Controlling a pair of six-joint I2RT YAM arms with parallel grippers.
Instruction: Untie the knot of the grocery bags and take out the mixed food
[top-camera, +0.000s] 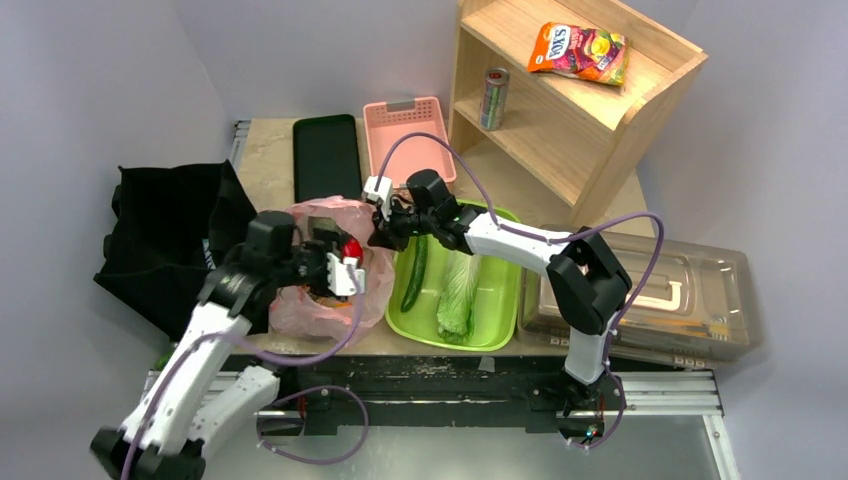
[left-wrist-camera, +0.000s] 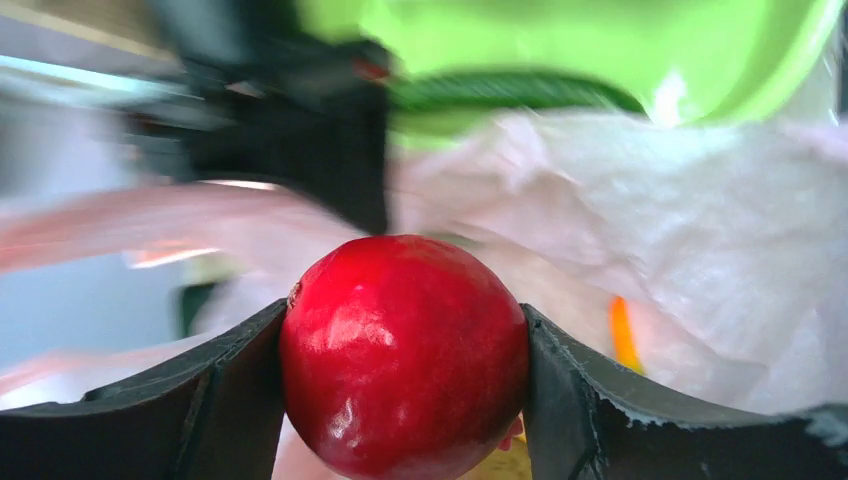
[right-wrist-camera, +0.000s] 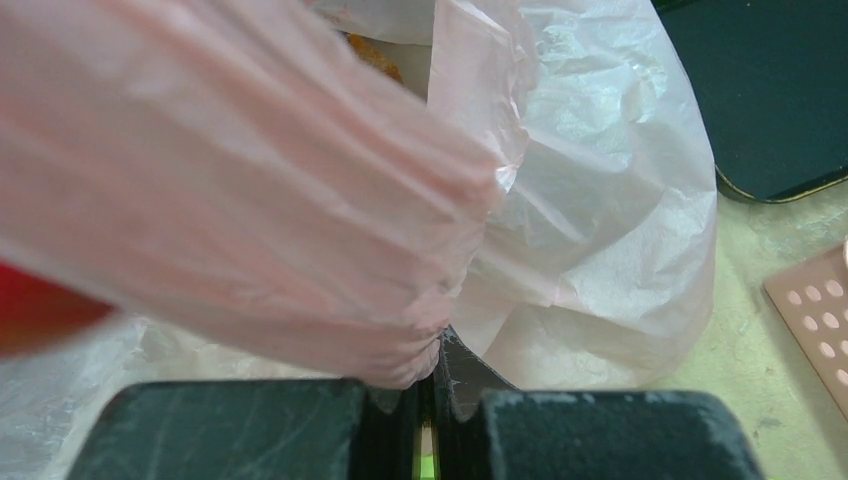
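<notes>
The pink plastic bag (top-camera: 325, 300) lies open at the table's front, left of the green tub (top-camera: 498, 300). My left gripper (top-camera: 350, 255) is shut on a red round fruit (left-wrist-camera: 404, 355) and holds it just above the bag's mouth. My right gripper (top-camera: 383, 232) is shut on a bunched fold of the bag's rim (right-wrist-camera: 300, 260) and holds it up at the bag's right side. The cucumber (top-camera: 415, 275) and napa cabbage (top-camera: 459, 295) lie in the tub. No tied knot shows. Something orange (right-wrist-camera: 372, 55) shows inside the bag.
A dark tray (top-camera: 326, 155) and a pink basket (top-camera: 405, 135) lie behind the bag. A wooden shelf (top-camera: 570, 100) holds a striped can (top-camera: 493, 98) and a snack packet (top-camera: 580, 50). A clear lidded box (top-camera: 690, 300) is at the right, a black bag (top-camera: 170, 235) at the left.
</notes>
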